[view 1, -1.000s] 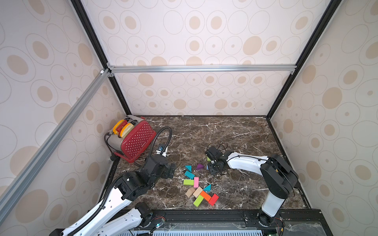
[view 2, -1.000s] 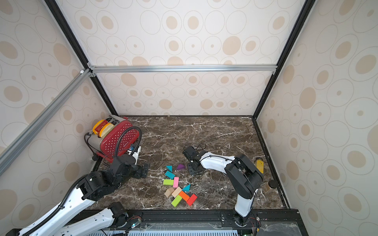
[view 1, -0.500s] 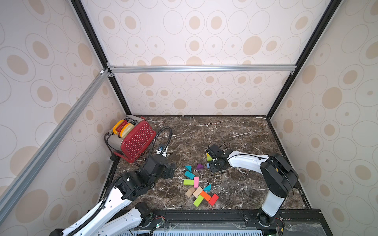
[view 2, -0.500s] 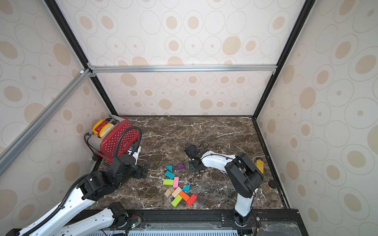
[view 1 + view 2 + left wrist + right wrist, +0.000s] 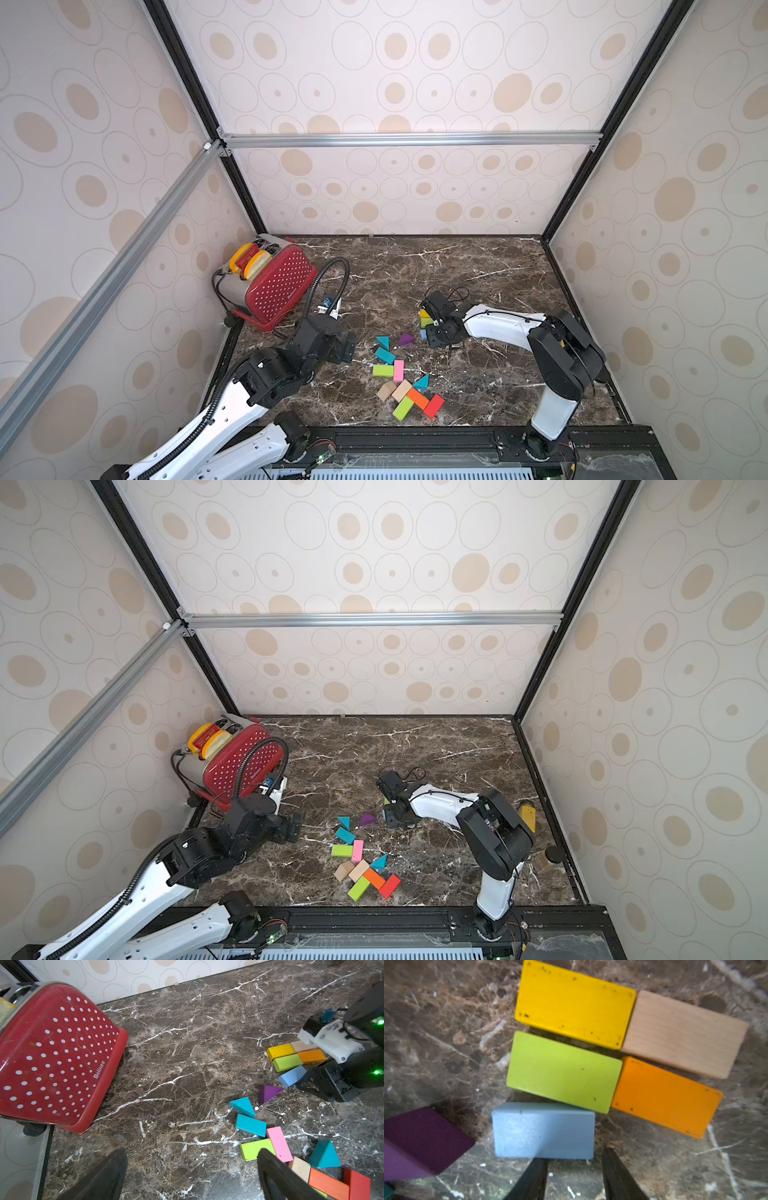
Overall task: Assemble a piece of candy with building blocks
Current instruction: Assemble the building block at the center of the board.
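Note:
Four building blocks lie flat together as a rectangle: yellow (image 5: 574,1004), tan (image 5: 683,1034), green (image 5: 562,1072) and orange (image 5: 664,1097). A light blue block (image 5: 543,1130) rests against the green one. A purple wedge (image 5: 423,1140) lies apart beside it. My right gripper (image 5: 573,1159) is low at the blue block's outer edge, open a little, with nothing between its fingers; in a top view this right gripper (image 5: 434,337) hides most of the group. My left gripper (image 5: 191,1151) hangs wide open over bare marble beside a loose green brick (image 5: 255,1149).
A loose pile of teal, pink, tan, orange, red and green blocks (image 5: 401,380) lies near the front middle. A red toaster (image 5: 274,286) stands at the back left beside the left arm's black hose (image 5: 328,270). A yellow object (image 5: 528,812) and a dark-lidded jar (image 5: 552,856) sit by the right wall.
The right gripper has shifted slightly toward the far side, next to the grouped blocks. The left arm and the loose pile have stayed put.

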Controlling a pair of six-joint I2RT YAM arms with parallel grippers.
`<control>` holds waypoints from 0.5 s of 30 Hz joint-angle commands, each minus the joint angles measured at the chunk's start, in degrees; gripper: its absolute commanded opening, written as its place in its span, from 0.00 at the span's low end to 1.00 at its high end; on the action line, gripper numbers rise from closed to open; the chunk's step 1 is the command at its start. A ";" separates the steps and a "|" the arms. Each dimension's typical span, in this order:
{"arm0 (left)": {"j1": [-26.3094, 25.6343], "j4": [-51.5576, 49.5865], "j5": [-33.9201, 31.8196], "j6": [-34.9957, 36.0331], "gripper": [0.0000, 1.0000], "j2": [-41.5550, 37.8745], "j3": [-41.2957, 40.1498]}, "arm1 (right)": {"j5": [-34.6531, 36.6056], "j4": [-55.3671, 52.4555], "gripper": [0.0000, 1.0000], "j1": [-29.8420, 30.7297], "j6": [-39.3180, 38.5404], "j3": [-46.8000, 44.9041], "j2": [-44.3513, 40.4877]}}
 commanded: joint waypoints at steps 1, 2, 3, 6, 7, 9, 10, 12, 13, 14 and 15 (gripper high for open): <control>0.26 0.04 -0.11 0.52 0.98 0.13 0.62 | -4.05 -0.95 0.47 1.11 1.19 -0.46 -0.13; 0.32 0.04 -0.09 0.46 0.98 0.13 0.65 | -3.86 -1.42 0.47 1.68 1.19 -0.10 -0.20; 0.30 0.05 -0.11 0.52 0.98 0.13 0.65 | -3.52 -1.86 0.47 2.42 1.18 0.17 -0.26; 0.33 -0.02 -0.11 0.53 0.98 0.13 0.67 | -2.96 -2.04 0.47 3.36 2.40 0.31 -0.50; 0.28 0.01 -0.09 0.53 0.98 0.13 0.63 | -3.06 -1.58 0.45 3.35 2.96 0.09 -0.43; 0.28 0.05 -0.18 0.53 0.98 0.05 0.59 | -3.72 -0.97 0.42 3.53 3.09 0.25 -0.03; 0.28 0.01 -0.18 0.50 0.99 0.04 0.53 | -3.64 -0.98 0.42 3.48 3.41 0.33 0.32; 0.29 0.05 -0.19 0.48 0.98 0.06 0.54 | -3.80 -1.31 0.41 3.46 3.38 1.00 0.89; 0.32 0.05 -0.15 0.54 0.98 0.12 0.52 | -3.61 -1.96 0.41 3.48 3.41 1.56 1.12; 0.32 0.00 -0.12 0.53 0.98 0.22 0.55 | -2.98 -2.72 0.42 3.53 3.62 1.90 1.09; 0.31 -0.04 -0.09 0.53 0.98 0.28 0.55 | -2.28 -3.07 0.44 3.52 3.93 1.87 0.87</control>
